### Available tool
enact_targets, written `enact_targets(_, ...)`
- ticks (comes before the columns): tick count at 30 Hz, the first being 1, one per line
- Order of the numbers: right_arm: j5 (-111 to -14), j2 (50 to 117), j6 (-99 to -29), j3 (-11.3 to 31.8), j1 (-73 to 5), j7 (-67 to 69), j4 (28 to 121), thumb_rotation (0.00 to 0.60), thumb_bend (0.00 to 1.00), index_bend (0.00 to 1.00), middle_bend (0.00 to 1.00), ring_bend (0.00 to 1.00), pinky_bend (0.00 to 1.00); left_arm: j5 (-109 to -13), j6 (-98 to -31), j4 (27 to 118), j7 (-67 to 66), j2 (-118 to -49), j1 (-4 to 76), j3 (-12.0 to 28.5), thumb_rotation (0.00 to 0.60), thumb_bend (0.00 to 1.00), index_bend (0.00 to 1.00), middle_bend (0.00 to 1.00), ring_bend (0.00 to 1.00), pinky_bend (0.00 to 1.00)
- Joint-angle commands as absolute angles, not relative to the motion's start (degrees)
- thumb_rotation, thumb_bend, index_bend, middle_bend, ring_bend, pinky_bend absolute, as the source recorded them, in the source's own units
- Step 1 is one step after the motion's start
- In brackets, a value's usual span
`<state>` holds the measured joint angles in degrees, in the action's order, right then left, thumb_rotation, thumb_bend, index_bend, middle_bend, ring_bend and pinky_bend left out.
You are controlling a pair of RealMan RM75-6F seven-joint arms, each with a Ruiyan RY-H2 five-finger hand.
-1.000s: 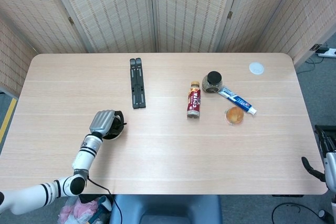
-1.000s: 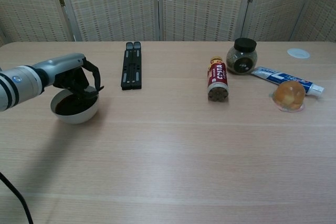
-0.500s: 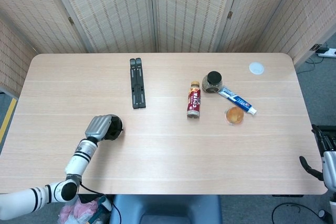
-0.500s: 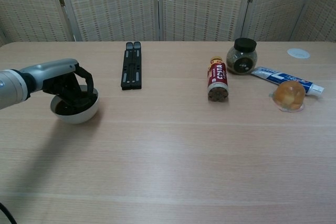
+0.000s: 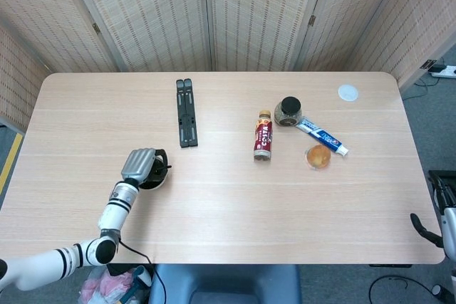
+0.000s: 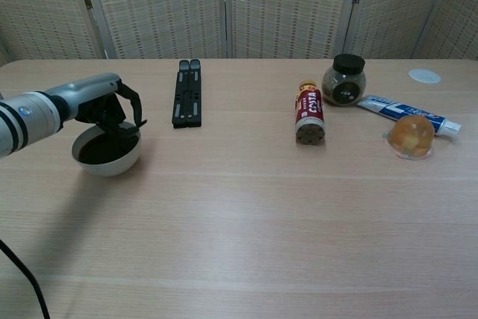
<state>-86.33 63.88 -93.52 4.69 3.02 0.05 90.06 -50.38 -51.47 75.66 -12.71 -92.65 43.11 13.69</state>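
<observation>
A small white bowl (image 6: 106,155) with a dark inside stands on the table's left part; the head view shows only its rim (image 5: 159,178) beside the hand. My left hand (image 6: 104,107) (image 5: 139,165) hovers just over the bowl, fingers curved down toward its far rim and nearly closed; whether they hold anything is hidden. My right hand (image 5: 429,231) shows at the lower right of the head view, off the table; its dark fingers are open.
A black folded stand (image 5: 187,112) lies at the back centre-left. To the right are a lying red coffee bottle (image 5: 263,139), a black-lidded jar (image 5: 288,112), a toothpaste tube (image 5: 322,137), an orange jelly cup (image 5: 318,156) and a white disc (image 5: 348,92).
Half a second ago my left hand sat lower, wrapped over the bowl; it has risen back above the rim. The bowl has stayed in place.
</observation>
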Motion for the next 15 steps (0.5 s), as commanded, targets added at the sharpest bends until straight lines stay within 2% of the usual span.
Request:
enact_targets(1,-86.35,63.95,-93.51,4.68,3.02,0.05,90.01,0.6,0.2,0.02,0.22,0.22,0.22,-50.32,-51.33,76.56,-12.41,-91.61,42.62,13.55,0.6,0.49,0.71,0.99,0.93,1.0)
enact_targets(5,-86.54,64.11,-93.5,4.71,2.9,-0.03,89.9,0.6,0.2,0.02,0.22,0.22,0.22,-50.95,-51.45,79.22,-12.11,-89.52,41.62,12.78,0.6,0.49,0.6,0.99,0.93,1.0)
enact_targets(7,-86.73,64.13,-93.6,4.76,2.84,-0.05,89.94,0.6,0.2,0.02,0.22,0.22,0.22,-51.29,-51.73,80.55,-11.84,-88.66,41.14,12.54,0.6,0.46,0.47,0.98,0.92,1.0)
enact_targets(11,-87.03,63.93,-93.82,4.8,2.8,-0.14,90.15,0.6,0.2,0.02,0.22,0.22,0.22,-52.78,-53.26,82.67,-10.93,-87.37,40.06,12.29,0.6,0.33,0.22,0.93,0.89,1.0)
enact_targets(13,-87.05,63.68,-93.87,4.81,2.84,-0.2,90.34,0.6,0.2,0.02,0.22,0.22,0.22,-53.88,-54.12,83.99,-9.88,-86.47,39.29,12.22,0.6,0.3,0.11,0.86,0.83,1.0)
enact_targets(15,-87.03,63.42,-93.98,4.84,2.91,-0.23,90.56,0.6,0.2,0.02,0.22,0.22,0.22,-55.15,-55.09,85.41,-8.11,-85.22,38.25,12.31,0.6,0.29,0.07,0.76,0.72,1.0)
